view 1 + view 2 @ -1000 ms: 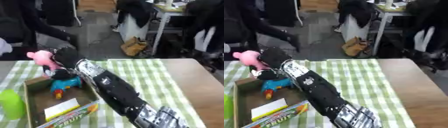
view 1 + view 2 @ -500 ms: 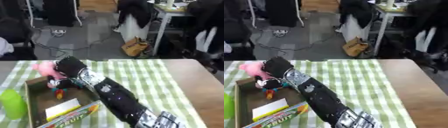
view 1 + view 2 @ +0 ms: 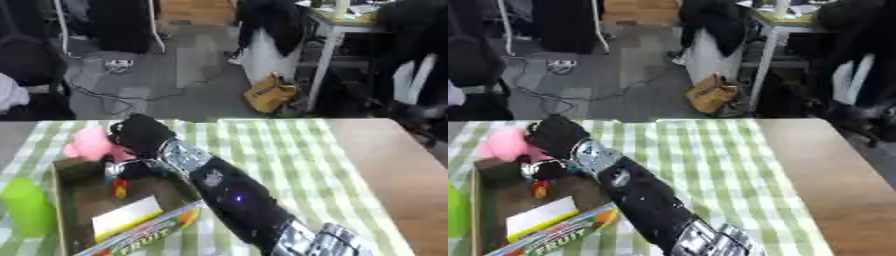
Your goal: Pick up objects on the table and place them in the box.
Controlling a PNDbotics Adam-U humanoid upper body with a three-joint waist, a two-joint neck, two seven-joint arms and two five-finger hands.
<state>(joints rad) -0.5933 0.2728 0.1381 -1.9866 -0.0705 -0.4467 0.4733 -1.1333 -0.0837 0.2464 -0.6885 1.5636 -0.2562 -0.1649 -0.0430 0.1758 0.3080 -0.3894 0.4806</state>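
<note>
My right arm reaches in from the bottom right, across the green checked cloth (image 3: 289, 165), to the far end of the brown cardboard box (image 3: 83, 200). My right hand (image 3: 140, 134) is a black fist at the box's far rim, curled against a pink plush toy (image 3: 87, 145) that sticks out to its left, over the box's far left corner. Under the hand something dark shows blurred, with a small red and yellow piece (image 3: 118, 187) in the box. My left hand shows in neither view.
Inside the box lies a white card (image 3: 127, 216), and the box's near side is colourful and marked FRUIT (image 3: 144, 235). A green cup (image 3: 26, 207) stands left of the box. Bare wooden tabletop (image 3: 394, 175) lies to the right.
My right hand has come down with the pink toy, at the box's far left corner. The blue toy seen in the box earlier is now mostly covered.
</note>
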